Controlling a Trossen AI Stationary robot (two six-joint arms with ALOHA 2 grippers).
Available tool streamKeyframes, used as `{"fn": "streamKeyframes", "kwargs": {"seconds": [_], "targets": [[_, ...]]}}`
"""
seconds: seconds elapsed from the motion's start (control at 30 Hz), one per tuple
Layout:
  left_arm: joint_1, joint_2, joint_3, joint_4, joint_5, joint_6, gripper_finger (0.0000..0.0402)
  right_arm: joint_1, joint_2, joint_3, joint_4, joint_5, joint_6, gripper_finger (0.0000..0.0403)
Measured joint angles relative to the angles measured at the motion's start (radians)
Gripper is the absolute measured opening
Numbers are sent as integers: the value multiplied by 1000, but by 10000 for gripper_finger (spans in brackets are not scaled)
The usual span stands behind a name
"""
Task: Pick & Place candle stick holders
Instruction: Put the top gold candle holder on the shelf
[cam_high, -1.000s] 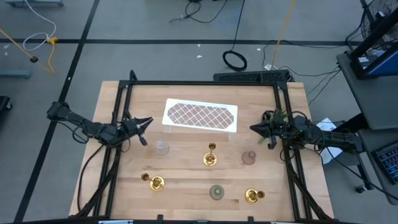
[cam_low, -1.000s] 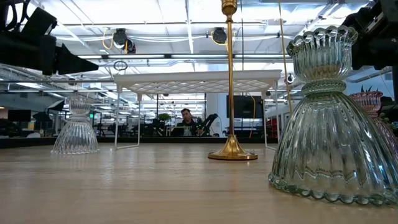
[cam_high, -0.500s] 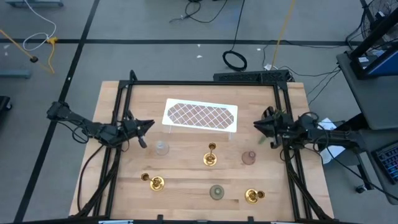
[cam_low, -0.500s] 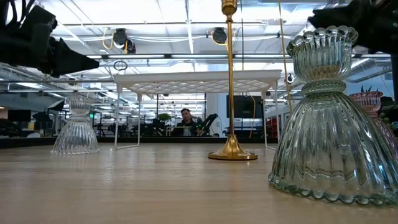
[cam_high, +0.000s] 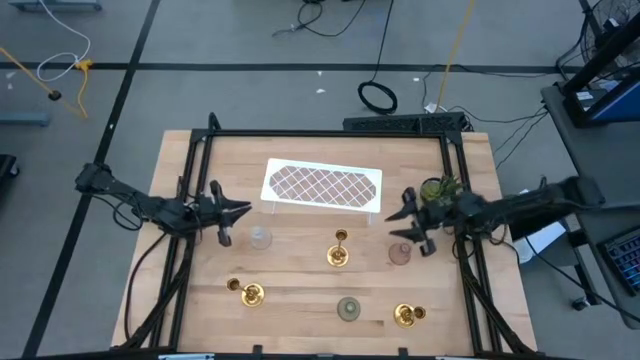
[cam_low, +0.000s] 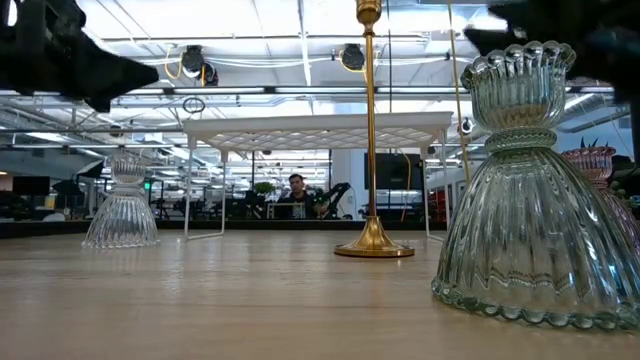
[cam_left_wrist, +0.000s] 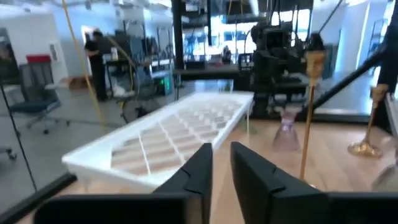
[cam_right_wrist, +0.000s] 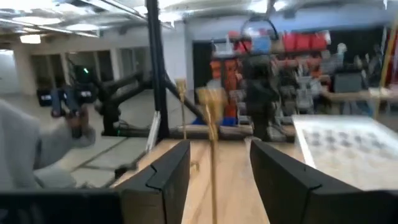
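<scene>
From above, my left jaws hang near the clear holder, my right jaws just beside the pink holder. Left wrist: nearly together, empty. Right wrist: apart, empty.

The tray stands behind six holders, seemingly in two rows.

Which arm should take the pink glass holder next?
The right. Its hand, fingers apart, sits right beside the pink glass holder on the table's right side. The left hand is across the table, nearer the clear glass holder.
</scene>
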Motion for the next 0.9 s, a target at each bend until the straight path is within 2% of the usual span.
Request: {"fn": "streamKeyframes", "kwargs": {"seconds": [0.23, 0.4, 0.53, 0.63, 0.9], "targets": [[0, 0, 1, 38, 0, 33, 157, 48, 316, 191, -9, 0, -33, 173], [0, 0, 1, 38, -3, 22, 192, 53, 490, 288, -10, 3, -9, 174], [0, 0, 1, 40, -10, 6, 199, 52, 579, 340, 7, 8, -11, 174], [0, 0, 1, 38, -10, 3, 197, 52, 643, 356, 32, 60, -13, 174], [0, 0, 1, 38, -11, 6, 180, 50, 779, 367, 248, 79, -15, 167]]}}
